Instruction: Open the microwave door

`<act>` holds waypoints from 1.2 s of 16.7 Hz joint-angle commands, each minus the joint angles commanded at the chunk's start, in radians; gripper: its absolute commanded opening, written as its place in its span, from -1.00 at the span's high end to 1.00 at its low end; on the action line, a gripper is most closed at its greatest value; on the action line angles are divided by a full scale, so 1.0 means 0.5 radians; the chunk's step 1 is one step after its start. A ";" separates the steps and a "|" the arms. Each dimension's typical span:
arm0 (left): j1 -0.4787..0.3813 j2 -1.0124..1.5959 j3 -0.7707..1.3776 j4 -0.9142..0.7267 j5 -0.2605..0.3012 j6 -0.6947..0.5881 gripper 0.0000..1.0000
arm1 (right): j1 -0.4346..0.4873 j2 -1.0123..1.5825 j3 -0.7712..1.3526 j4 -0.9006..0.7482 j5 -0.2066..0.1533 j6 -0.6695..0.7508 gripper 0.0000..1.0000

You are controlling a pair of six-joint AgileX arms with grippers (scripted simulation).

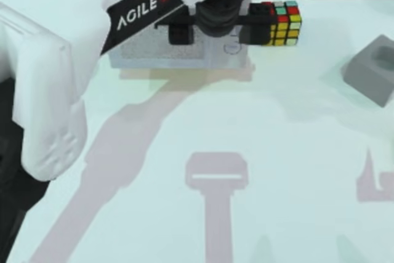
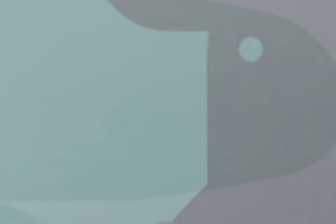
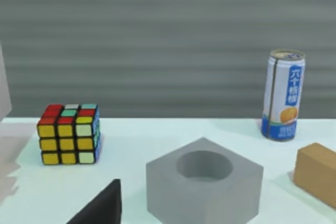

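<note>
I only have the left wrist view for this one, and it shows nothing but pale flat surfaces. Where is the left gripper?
Observer: In the top view the left gripper hangs over the microwave at the back of the table, fingers spread.
Operator: Anything beside the microwave?
Observer: A colour cube sits just to its right.
Operator: What else is on the table?
Observer: The right wrist view shows a drink can standing beyond a grey block with a round hollow.
</note>
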 joint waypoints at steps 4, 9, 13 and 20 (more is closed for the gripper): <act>0.000 0.000 0.000 0.000 0.000 0.000 0.66 | 0.000 0.000 0.000 0.000 0.000 0.000 -1.00; 0.000 0.000 0.000 0.000 0.000 0.000 1.00 | 0.000 0.000 0.000 0.000 0.000 0.000 -1.00; 0.000 0.000 0.000 0.000 0.000 0.000 1.00 | 0.000 0.000 0.000 0.000 0.000 0.000 -1.00; -0.063 -0.136 -0.265 0.093 -0.006 -0.040 1.00 | 0.000 0.000 0.000 0.000 0.000 0.000 -1.00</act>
